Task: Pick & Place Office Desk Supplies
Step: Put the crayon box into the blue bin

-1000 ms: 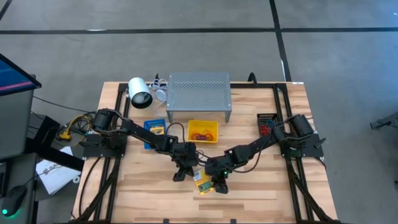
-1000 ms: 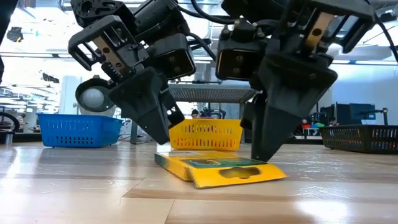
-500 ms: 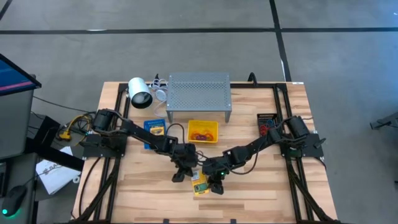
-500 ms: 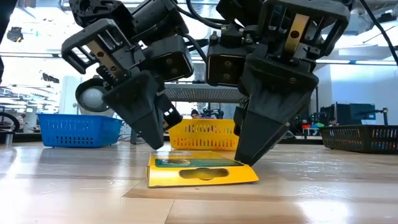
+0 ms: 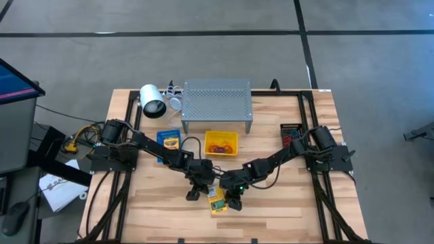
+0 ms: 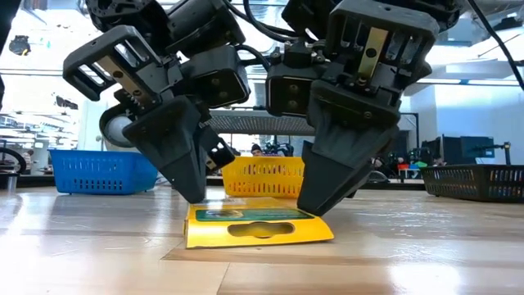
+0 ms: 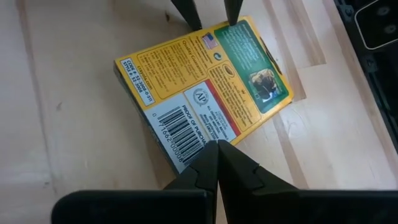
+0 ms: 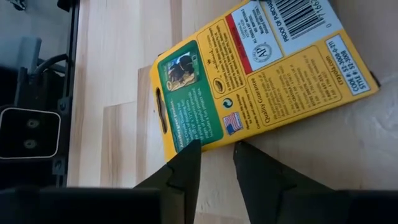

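A yellow-green crayon box (image 5: 217,201) lies flat, back side up, on the wooden table near its front middle; it also shows in the low view (image 6: 258,227). My left gripper (image 7: 217,146) is shut and stands at the box's left long edge (image 6: 195,197). My right gripper (image 8: 213,149) is narrowly open and stands at the box's opposite long edge (image 6: 318,205). Both point steeply down. More supplies lie in bins farther back. My left gripper touches the box's long edge beside the barcode (image 7: 205,138) with its shut fingertips, slanting down from the table's left. The box lies flat on the table. My right gripper sets its two fingertips (image 8: 189,149) against the box's other long edge, at the green end (image 8: 198,135), slanting down from the right.
A yellow bin (image 5: 222,143) with rubber bands, a blue bin (image 5: 169,142) with another crayon box, and a black bin (image 5: 291,133) stand farther back. A grey perforated shelf (image 5: 217,105) and a white cylinder (image 5: 152,100) are at the far edge.
My right gripper has gone toward the table's left, pushing the crayon box. The box has slid left and turned a little, so its short end now faces the near edge. My left gripper has shifted slightly left, staying at the box's edge.
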### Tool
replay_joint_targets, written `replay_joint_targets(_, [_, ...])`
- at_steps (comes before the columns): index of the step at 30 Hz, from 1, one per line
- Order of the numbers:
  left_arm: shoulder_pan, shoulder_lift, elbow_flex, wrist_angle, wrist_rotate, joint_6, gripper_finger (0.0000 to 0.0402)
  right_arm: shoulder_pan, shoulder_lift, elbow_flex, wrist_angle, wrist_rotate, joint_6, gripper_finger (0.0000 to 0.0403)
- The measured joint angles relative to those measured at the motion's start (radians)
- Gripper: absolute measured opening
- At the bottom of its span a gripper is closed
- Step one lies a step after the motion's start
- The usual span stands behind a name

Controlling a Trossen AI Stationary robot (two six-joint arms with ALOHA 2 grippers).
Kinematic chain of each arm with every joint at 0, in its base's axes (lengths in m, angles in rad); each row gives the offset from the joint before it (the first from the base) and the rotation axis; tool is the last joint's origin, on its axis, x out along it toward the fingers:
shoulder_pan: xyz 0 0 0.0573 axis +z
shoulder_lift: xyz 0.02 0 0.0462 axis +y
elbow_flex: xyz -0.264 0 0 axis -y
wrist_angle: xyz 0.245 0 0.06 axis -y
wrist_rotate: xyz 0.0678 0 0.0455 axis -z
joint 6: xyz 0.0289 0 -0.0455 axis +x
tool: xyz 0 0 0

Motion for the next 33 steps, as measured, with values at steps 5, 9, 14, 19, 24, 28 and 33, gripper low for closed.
replay_joint_targets(5, [0.0, -0.002, 0.0, -0.001, -0.031, -0.003, 0.0001, -0.011, 0.001, -0.002, 0.023, 0.002, 0.019, 0.0097])
replay_joint_targets(9, [0.0, -0.002, 0.0, -0.001, -0.039, -0.003, 0.0001, -0.018, 0.008, -0.003, 0.05, 0.005, 0.037, 0.0097])
replay_joint_targets(14, [0.0, 0.006, 0.001, 0.004, -0.04, -0.004, 0.0001, -0.024, 0.008, -0.003, 0.061, 0.028, 0.038, 0.0097])
replay_joint_targets(19, [0.001, 0.059, 0.014, 0.03, -0.01, -0.014, 0.0001, -0.035, 0.008, -0.003, 0.068, 0.029, 0.048, 0.0097])
replay_joint_targets(24, [-0.008, 0.083, 0.047, 0.015, 0.024, -0.016, 0.0001, -0.04, 0.008, -0.004, 0.066, 0.065, 0.058, 0.0078])
replay_joint_targets(28, [-0.005, 0.068, 0.049, -0.002, 0.022, -0.016, 0.0001, -0.041, 0.006, -0.004, 0.068, 0.083, 0.028, 0.0024])
replay_joint_targets(33, [-0.005, 0.065, 0.049, -0.014, 0.011, -0.014, 0.0001, -0.041, 0.006, -0.004, 0.075, 0.093, 0.01, 0.0005])
